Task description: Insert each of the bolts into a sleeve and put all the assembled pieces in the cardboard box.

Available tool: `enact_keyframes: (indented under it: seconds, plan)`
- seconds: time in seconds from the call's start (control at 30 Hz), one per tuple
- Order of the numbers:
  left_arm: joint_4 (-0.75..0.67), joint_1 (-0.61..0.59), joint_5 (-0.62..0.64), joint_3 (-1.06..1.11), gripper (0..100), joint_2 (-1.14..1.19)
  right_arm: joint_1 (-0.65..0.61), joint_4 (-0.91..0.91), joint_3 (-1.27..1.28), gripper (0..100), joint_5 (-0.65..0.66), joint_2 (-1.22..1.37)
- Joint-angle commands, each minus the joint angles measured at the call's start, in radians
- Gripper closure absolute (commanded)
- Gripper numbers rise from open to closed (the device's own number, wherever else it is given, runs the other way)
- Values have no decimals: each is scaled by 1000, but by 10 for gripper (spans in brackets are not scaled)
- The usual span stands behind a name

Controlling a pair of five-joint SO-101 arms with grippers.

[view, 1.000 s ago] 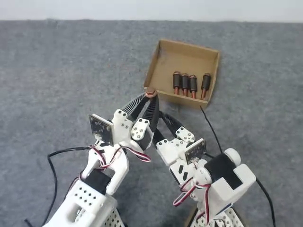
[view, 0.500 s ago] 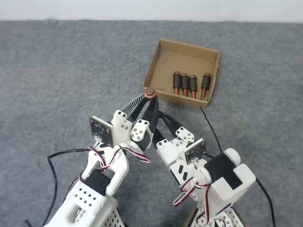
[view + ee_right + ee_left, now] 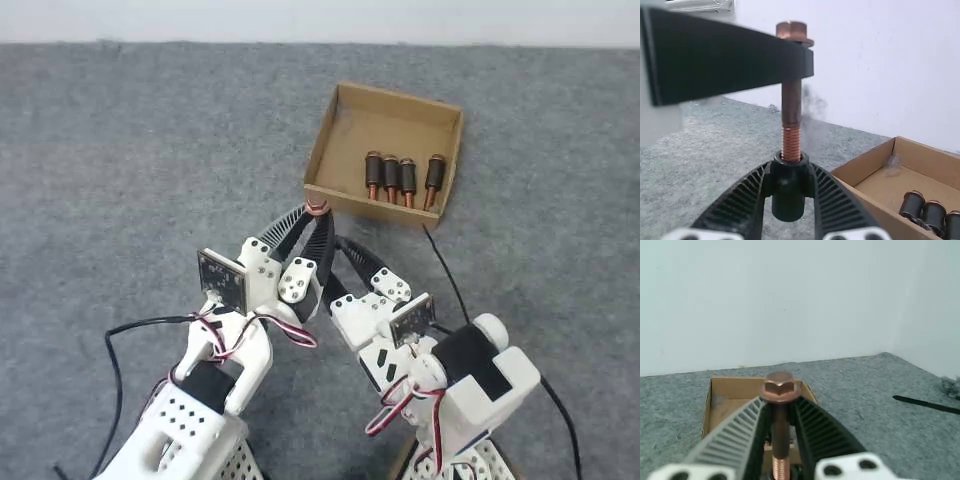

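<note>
Just in front of the cardboard box (image 3: 380, 210), above the tabletop (image 3: 120, 150), the left tool (image 3: 780, 407) clamps a copper bolt (image 3: 780, 387) upright, its threaded tip just inside the black sleeve (image 3: 788, 197) gripped by the right tool (image 3: 788, 171); pressing straight down, axes aligned, should seat it.

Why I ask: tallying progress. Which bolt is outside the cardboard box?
The bolt upright in the left gripper, tip in the sleeve; four others lie in the box.
</note>
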Motion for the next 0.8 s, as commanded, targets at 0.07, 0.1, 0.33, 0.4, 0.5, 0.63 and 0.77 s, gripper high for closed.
enact_keyframes:
  seconds: [0.07, 0.1, 0.33, 0.4, 0.5, 0.63, 0.77]
  plan:
    - [-21, 6, -8, -1, 991, -15, -2, -1, 14, 992, 15, -8]
    - [-21, 6, -8, 1, 991, -15, -2, -1, 14, 992, 15, -8]
    - [-20, -2, -8, 33, 991, -15, -2, -1, 14, 992, 15, -8]
    - [-20, -3, -8, 39, 991, -15, -2, 1, 14, 992, 15, -7]
    - [-20, -3, -8, 41, 991, -15, -1, 1, 14, 992, 15, -7]
    - [-18, -3, -8, 41, 991, -15, -1, 1, 14, 992, 15, -7]
    - [49, -14, -35, 41, 991, -15, 7, 15, 14, 992, 15, -8]
